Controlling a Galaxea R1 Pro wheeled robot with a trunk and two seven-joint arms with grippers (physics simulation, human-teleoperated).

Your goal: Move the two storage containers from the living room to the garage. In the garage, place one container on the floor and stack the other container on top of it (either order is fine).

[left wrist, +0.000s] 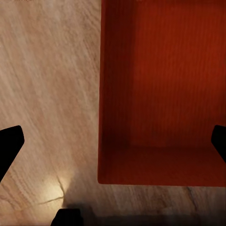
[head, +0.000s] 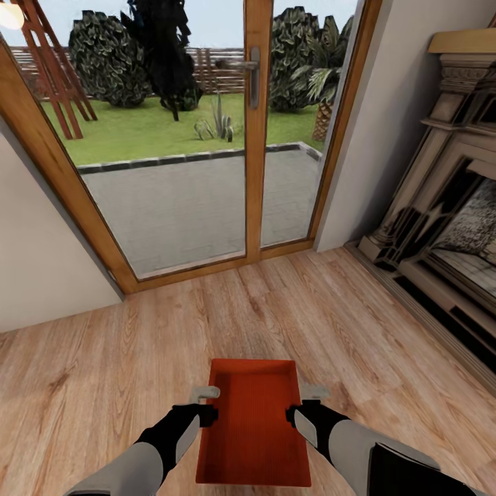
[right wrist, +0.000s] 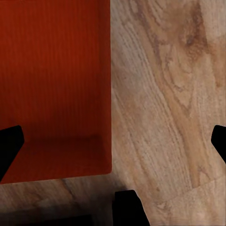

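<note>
One orange-red storage container (head: 251, 427) lies lengthwise in front of me on the living room's light wood floor (head: 103, 358), its open top up and its inside empty. My left gripper (head: 207, 403) is at its left long wall and my right gripper (head: 303, 403) at its right long wall. In the left wrist view the container (left wrist: 160, 94) has one black finger over its inside and the other over the floor, so the open left gripper (left wrist: 113, 143) straddles the wall. The right gripper (right wrist: 113, 141) straddles the container (right wrist: 52, 84) the same way. The bin is not lifted.
Glass doors (head: 207, 138) in a wooden frame stand straight ahead, with a patio and garden behind them. A stone fireplace (head: 448, 207) runs along the right side. A white wall (head: 41, 262) closes the left.
</note>
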